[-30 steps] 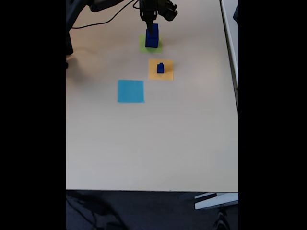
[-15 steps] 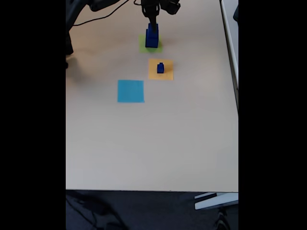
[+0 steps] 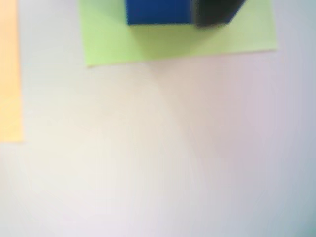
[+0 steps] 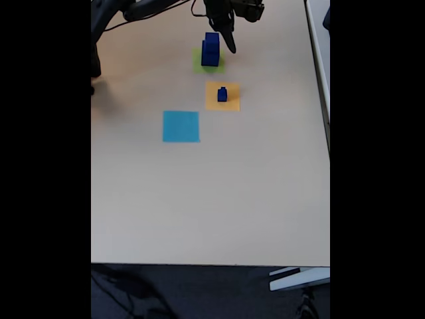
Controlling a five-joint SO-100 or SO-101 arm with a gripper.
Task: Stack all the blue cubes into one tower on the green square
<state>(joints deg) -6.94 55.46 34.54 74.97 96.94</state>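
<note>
1. One tool [image 4: 230, 45] hangs at the top of the fixed view, just right of the green square [image 4: 198, 61], dark fingers pointing down beside the blue stack. Too small and dark to tell whether the jaws are apart or together; nothing seen in them.
2. Two blue cubes sit stacked on the green square in the fixed view: the medium cube [image 4: 211, 40] rests on the large cube [image 4: 210, 57], roughly aligned. The tool tip is near the stack's right side; can't tell if it touches.
3. Wrist view, blurred: the green square [image 3: 177, 42] fills the top centre, w/ the large cube's lower face [image 3: 158, 12] cut off by the top edge. A dark shape at the cube's right, prob. part of the tool, overlaps the square's upper right.
4. Small cube [image 4: 222, 94] stands below and slightly right of the green square in the fixed view, on the orange-yellow square [image 4: 229, 103], near its middle, apart from the stack.
5. Wrist view shows a strip of the orange-yellow square [image 3: 9, 69] at the left edge, left of the green square w/ bare table [image 3: 173, 158] between.
6. Light blue square [image 4: 180, 126] lies further below and left of the green square in the fixed view, nothing on it.
7. Table [image 4: 212, 199] is pale beige; black cables and arm parts [image 4: 133, 10] run along the top, upper left of the green square.
</note>
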